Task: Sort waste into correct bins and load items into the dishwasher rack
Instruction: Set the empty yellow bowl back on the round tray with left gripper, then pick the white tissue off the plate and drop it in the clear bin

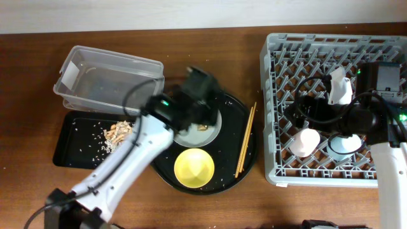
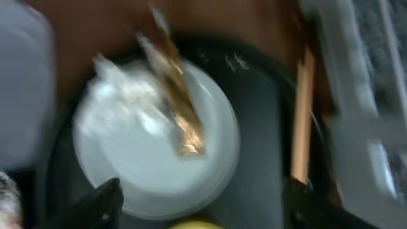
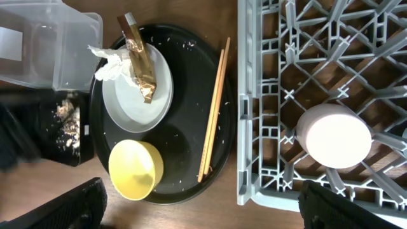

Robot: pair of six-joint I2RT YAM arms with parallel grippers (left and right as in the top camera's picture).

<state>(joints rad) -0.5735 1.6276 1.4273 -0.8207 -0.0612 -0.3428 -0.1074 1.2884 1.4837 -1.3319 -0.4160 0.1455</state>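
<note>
The grey-green plate [image 1: 211, 131] sits on the round black tray [image 1: 236, 113] and carries the white tissue [image 2: 121, 95] and the gold foil wrapper [image 2: 178, 105]. My left gripper [image 1: 198, 94] hovers over the plate, open and empty [image 2: 203, 213]. The yellow bowl [image 1: 194, 167] and the chopsticks [image 1: 245, 140] also lie on the round tray. The pink cup [image 1: 307, 141] and the light blue cup [image 1: 343, 145] stand in the grey rack [image 1: 331, 38]. My right gripper [image 1: 303, 112] is open and empty above the rack's left side [image 3: 210, 210]. Food scraps [image 1: 117, 133] lie in the shallow black tray [image 1: 76, 146].
The clear tub [image 1: 108, 79] stands at the back left, just behind the shallow black tray. The right wrist view shows the plate [image 3: 137, 95], bowl [image 3: 135, 168], chopsticks [image 3: 214, 108], pink cup [image 3: 334, 135] and rack edge [image 3: 245, 127]. Crumbs dot the round tray.
</note>
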